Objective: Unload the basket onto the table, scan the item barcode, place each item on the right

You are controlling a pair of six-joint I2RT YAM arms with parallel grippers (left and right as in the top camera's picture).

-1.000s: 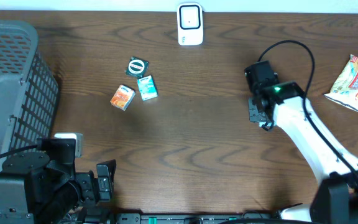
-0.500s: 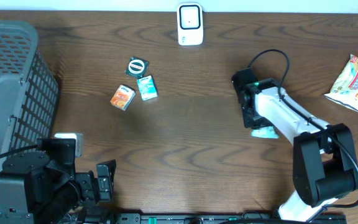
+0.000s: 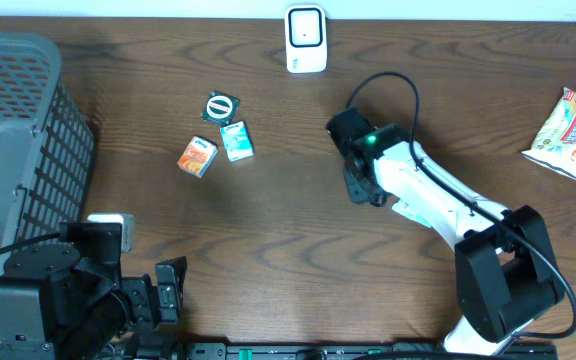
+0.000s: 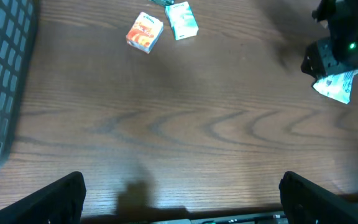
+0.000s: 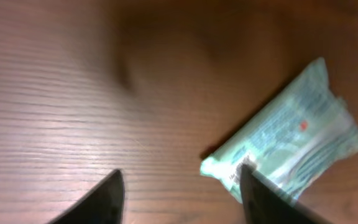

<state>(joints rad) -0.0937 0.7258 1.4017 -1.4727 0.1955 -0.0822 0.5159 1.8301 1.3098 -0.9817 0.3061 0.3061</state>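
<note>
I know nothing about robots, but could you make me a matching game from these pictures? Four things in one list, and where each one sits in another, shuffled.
Things:
1. grey basket
2. white scanner
3. snack bag
4. pale green packet

Places:
A. far right side of the table
B. flat on the wood beside the right gripper
C. left end of the table
D. middle of the far edge

Pairs: 1-C, 2-D, 3-A, 4-B
</note>
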